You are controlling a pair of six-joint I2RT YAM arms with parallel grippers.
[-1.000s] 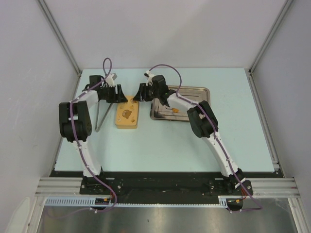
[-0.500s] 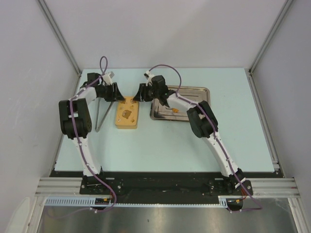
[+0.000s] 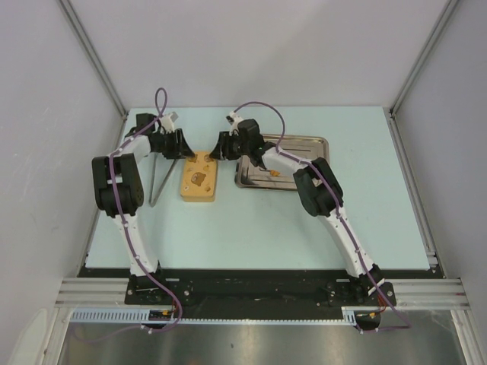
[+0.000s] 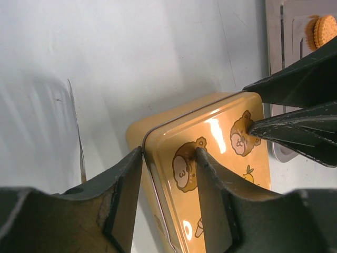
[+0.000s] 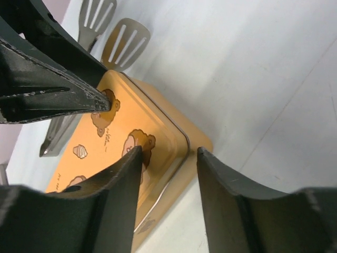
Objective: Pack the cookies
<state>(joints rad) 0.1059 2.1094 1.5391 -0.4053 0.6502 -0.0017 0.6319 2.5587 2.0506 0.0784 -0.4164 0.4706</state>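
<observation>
The left wrist view and the top external view both show a cookie (image 4: 322,30) on the tray (image 4: 274,42)

A yellow tin (image 3: 198,177) with bear pictures on its lid (image 4: 216,158) lies flat on the pale blue table (image 3: 251,228), lid on. A steel tray (image 3: 300,144) sits just right of the tin, apart from it. Steel tongs (image 3: 157,182) with slotted ends (image 5: 124,45) lie on the table just left of the tin. Grey walls (image 3: 251,53) enclose the table on three sides.
</observation>
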